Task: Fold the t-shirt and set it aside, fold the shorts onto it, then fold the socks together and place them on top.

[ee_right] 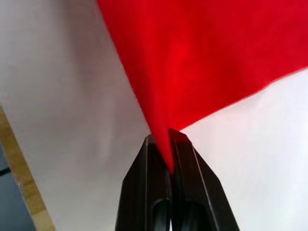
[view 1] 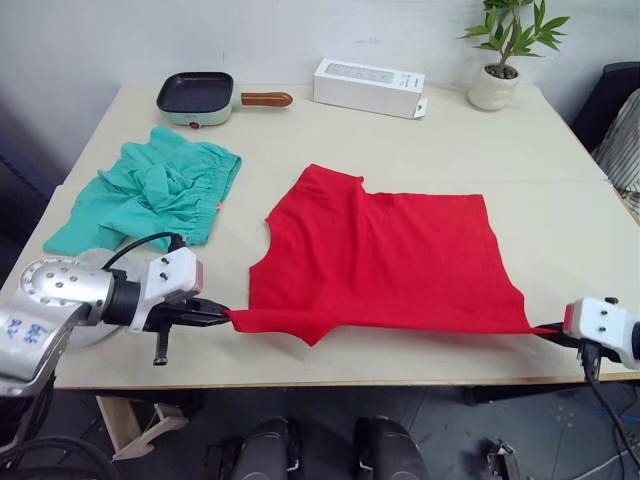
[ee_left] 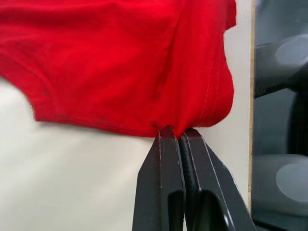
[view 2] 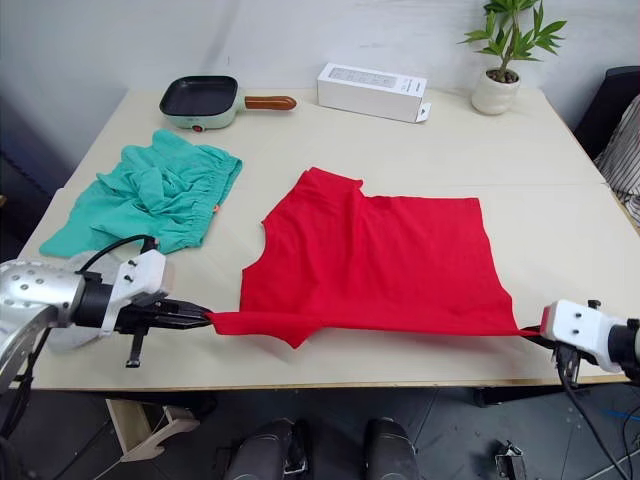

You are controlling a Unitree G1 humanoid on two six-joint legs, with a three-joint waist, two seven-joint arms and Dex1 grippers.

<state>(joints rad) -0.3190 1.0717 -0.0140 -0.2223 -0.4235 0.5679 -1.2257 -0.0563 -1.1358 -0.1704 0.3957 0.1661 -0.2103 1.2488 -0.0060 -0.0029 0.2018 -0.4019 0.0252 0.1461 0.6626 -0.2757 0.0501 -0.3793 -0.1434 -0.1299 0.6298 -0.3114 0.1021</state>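
Both pincers clamped on t-shirt [view 1: 385,260] near edge — left pincer [view 1: 222,316], right pincer [view 1: 548,330], cloth stretched between

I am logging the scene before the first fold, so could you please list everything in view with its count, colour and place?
t-shirt: one, bright red, spread on the middle of the table, its near edge stretched between the two grippers.
shorts: one pair, teal-green, crumpled on the table's left side.
pan: one, pale green body with a black inside and a wooden handle, far left of the table.
box: one, white, long, at the far edge.
potted plant: one, green leaves in a white pot, far right corner.
table: one, light wood.
left gripper: one, black fingers, shut on the shirt's near left corner.
right gripper: one, black fingers, shut on the shirt's near right corner.
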